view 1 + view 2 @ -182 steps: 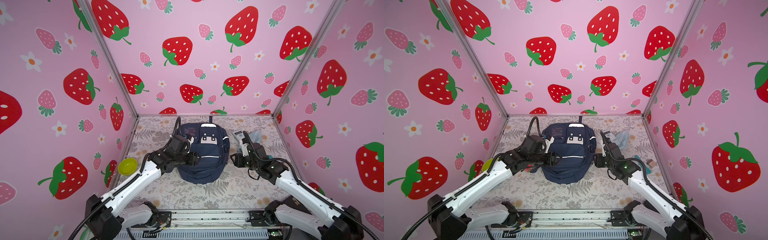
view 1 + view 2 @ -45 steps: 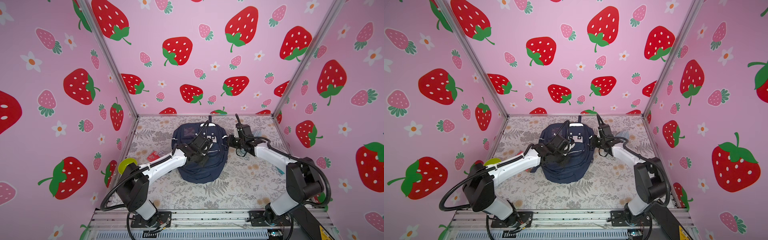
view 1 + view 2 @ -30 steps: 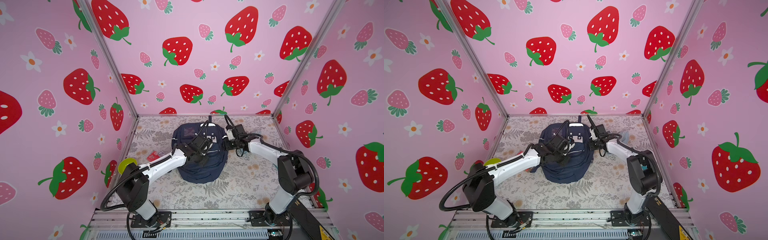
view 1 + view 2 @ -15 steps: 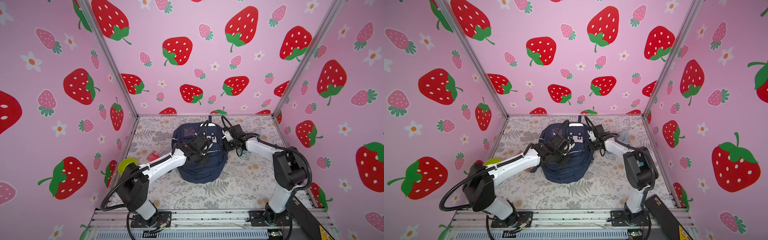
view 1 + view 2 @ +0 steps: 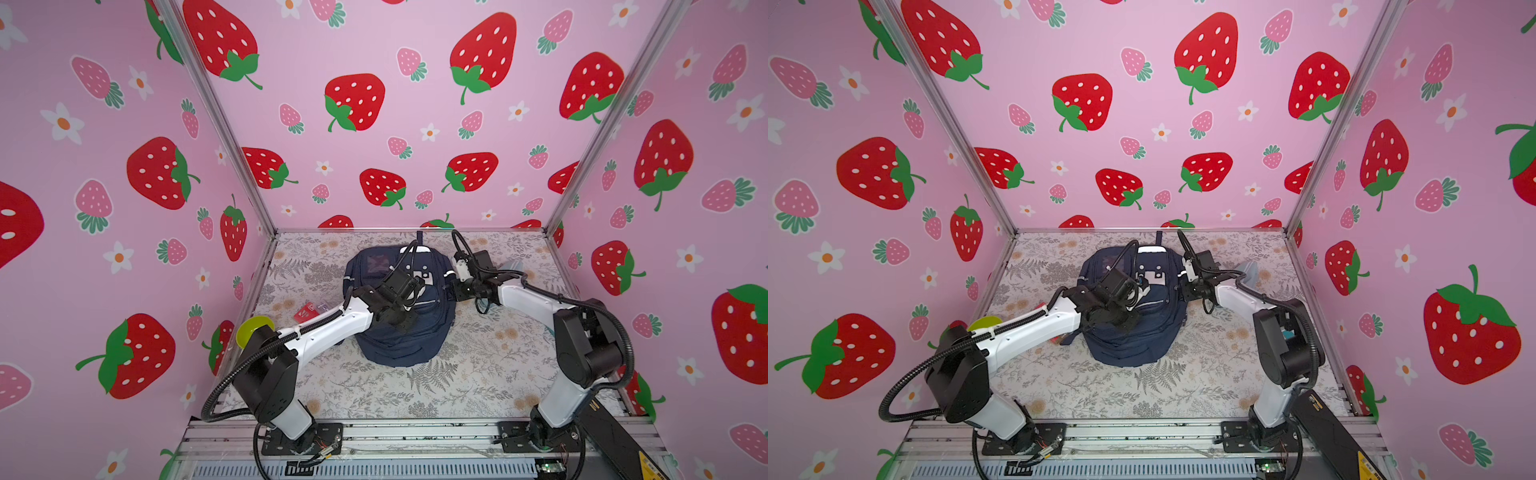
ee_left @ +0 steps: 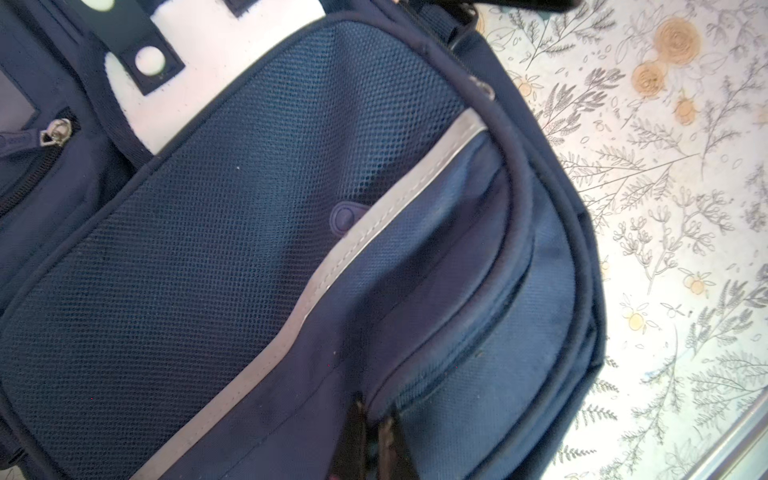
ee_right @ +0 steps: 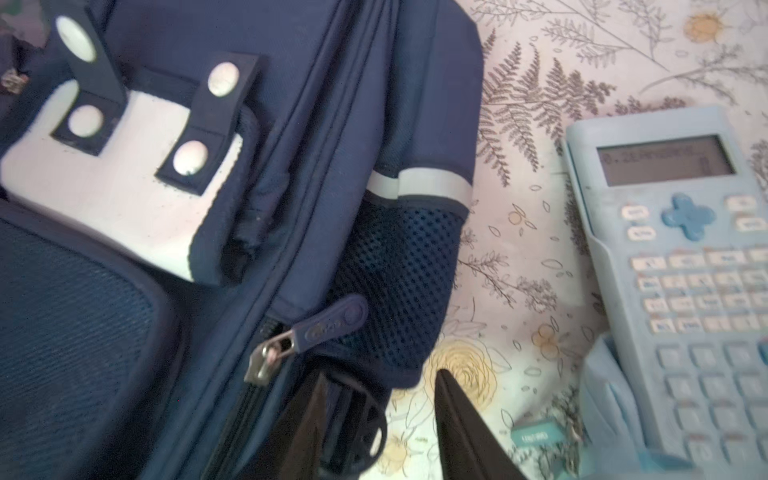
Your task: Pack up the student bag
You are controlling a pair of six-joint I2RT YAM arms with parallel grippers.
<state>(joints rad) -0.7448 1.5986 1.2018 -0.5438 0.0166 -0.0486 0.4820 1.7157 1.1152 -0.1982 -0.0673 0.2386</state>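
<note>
The student bag (image 5: 399, 332) (image 5: 1133, 340) lies flat on the floral table, navy with white stripes and a white patch (image 7: 124, 199). My left gripper (image 5: 407, 321) (image 6: 372, 432) rests on the bag's front and is shut, pinching a fold of fabric by the front pocket's zip. My right gripper (image 5: 451, 291) (image 7: 380, 415) stands open at the bag's right side, beside the mesh side pocket (image 7: 399, 282). One of its fingers (image 7: 316, 415) lies against the bag next to a black buckle. A zip pull (image 7: 328, 322) hangs just ahead of it.
A light blue calculator (image 7: 685, 270) (image 5: 513, 266) lies on the table right of the bag, with a small teal item (image 7: 536, 432) near it. A red packet (image 5: 309, 311) and a yellow-green bowl (image 5: 251, 328) sit at the left wall. Pink walls enclose three sides.
My right gripper has drawn in a little toward the bag's right side, its elbow folding closer. The left gripper has kept its pinch and place.
</note>
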